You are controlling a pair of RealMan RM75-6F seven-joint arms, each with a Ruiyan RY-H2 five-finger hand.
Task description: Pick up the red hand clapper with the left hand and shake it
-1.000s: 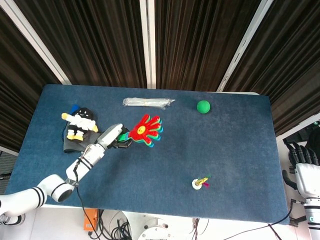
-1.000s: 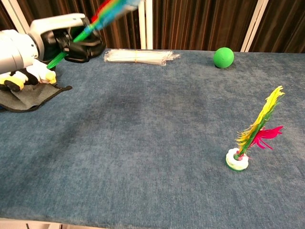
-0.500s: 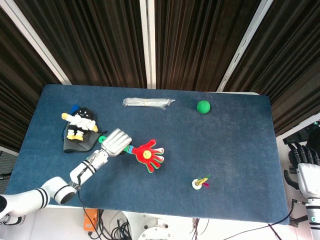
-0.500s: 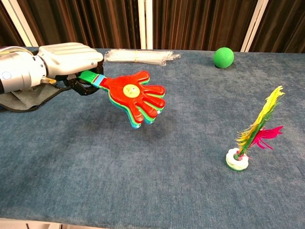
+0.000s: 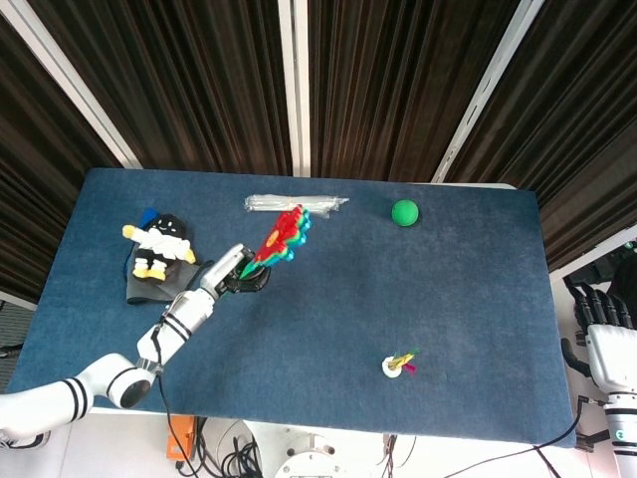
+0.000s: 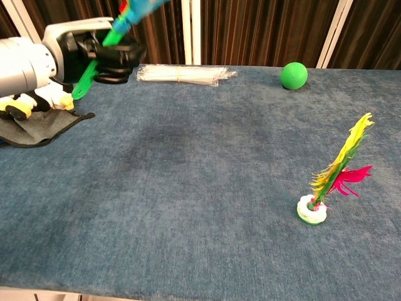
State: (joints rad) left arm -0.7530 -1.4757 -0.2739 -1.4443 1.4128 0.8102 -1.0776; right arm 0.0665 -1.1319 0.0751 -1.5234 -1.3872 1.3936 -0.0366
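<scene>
My left hand (image 5: 231,271) grips the green handle of the red hand clapper (image 5: 282,237) above the left part of the table. The clapper tilts up and away, its red, green and blue palms seen nearly edge-on in the head view. In the chest view the left hand (image 6: 94,50) sits at the upper left, and the clapper (image 6: 135,7) rises out of the top of the frame. My right hand (image 5: 605,311) hangs off the table's right edge, holding nothing, its dark fingers spread open.
A plush doll (image 5: 159,244) lies on a dark cloth (image 6: 28,128) at the left. A bundle of clear sticks (image 5: 294,204) and a green ball (image 5: 404,211) lie at the back. A feather shuttlecock (image 6: 329,182) stands at the front right.
The left hand has swung the clapper back up from a low, flat pose over the table to a raised tilt. The right hand has not moved.
</scene>
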